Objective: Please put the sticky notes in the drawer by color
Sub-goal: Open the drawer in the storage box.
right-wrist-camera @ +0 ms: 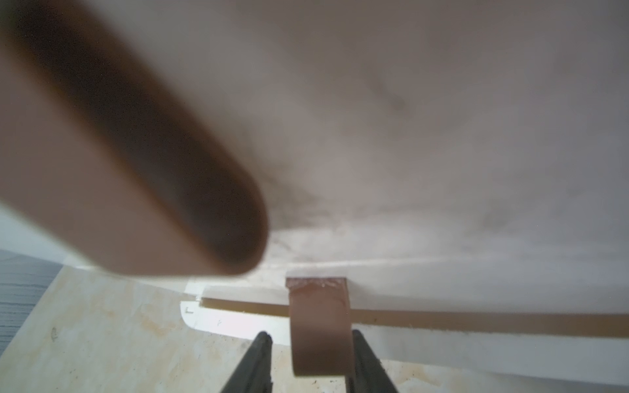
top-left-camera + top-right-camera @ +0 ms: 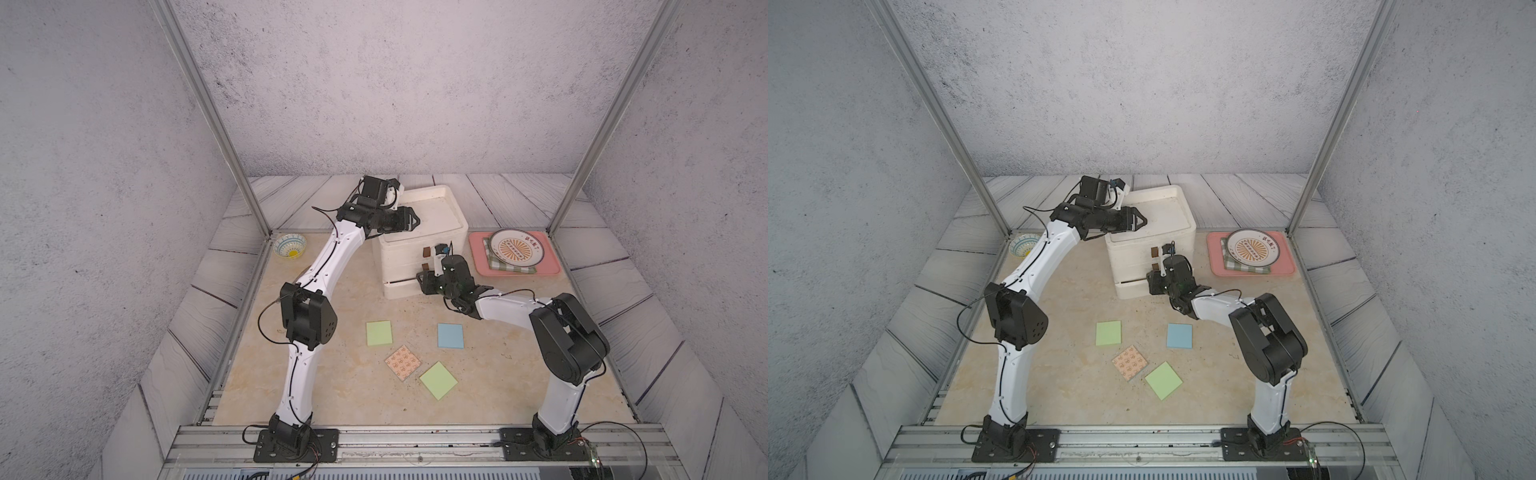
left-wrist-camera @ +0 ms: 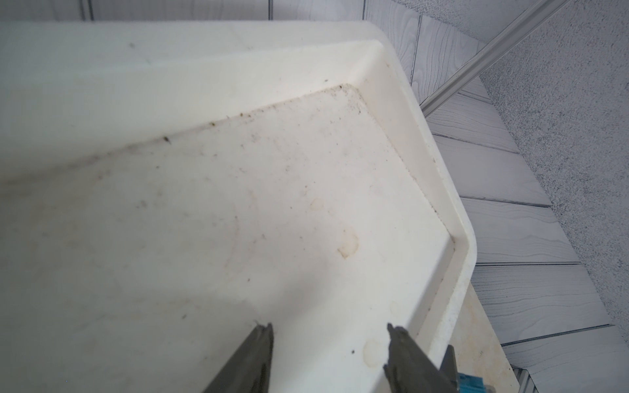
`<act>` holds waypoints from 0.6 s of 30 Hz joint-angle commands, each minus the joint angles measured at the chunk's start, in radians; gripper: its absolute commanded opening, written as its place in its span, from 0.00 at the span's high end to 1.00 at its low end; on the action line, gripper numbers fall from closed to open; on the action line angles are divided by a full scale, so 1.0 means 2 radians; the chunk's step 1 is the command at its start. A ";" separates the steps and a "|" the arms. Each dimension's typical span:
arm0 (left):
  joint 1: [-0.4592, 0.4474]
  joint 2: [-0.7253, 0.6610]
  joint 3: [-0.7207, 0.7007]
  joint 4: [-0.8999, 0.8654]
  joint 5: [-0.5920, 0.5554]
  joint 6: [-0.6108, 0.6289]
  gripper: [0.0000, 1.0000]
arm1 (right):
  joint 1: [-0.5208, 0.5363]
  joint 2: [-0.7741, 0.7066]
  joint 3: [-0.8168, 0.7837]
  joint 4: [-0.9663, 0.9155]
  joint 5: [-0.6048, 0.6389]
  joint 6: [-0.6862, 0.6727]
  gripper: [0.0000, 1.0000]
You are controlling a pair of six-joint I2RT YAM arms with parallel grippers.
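The drawer (image 2: 401, 266) is a white chest at mid-table with brown tab handles, seen in both top views (image 2: 1133, 270). My right gripper (image 2: 423, 283) is at its lowest handle (image 1: 320, 316). In the right wrist view the jaws (image 1: 310, 335) straddle that tab, one finger against it and the other a small gap away. My left gripper (image 3: 330, 328) hovers open over the chest's rimmed lid (image 3: 439, 190), holding nothing. The sticky notes lie on the table in front: two green (image 2: 379, 333) (image 2: 438, 380), one blue (image 2: 450, 336), one peach printed (image 2: 402, 363).
A pink tray (image 2: 552, 272) holding a checked cloth and a plate (image 2: 515, 247) sits right of the chest. A small patterned bowl (image 2: 289, 246) is at the far left. Metal frame posts stand at both back corners. A blurred upper handle (image 1: 136, 153) fills much of the right wrist view.
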 commanded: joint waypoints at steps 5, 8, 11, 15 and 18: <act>-0.004 0.018 -0.034 -0.084 -0.007 -0.002 0.41 | -0.001 -0.016 -0.004 0.036 0.018 -0.015 0.68; -0.004 0.017 -0.037 -0.082 -0.006 -0.004 0.41 | -0.001 -0.015 0.000 0.040 0.015 -0.016 0.70; -0.004 0.015 -0.037 -0.088 -0.007 0.000 0.41 | -0.001 -0.012 0.005 0.044 -0.003 -0.018 0.86; -0.003 0.010 -0.041 -0.090 -0.014 0.005 0.41 | -0.001 -0.027 -0.005 0.041 -0.011 -0.021 1.00; -0.003 0.012 -0.043 -0.087 -0.011 0.003 0.41 | -0.001 -0.045 -0.020 0.040 -0.011 -0.024 1.00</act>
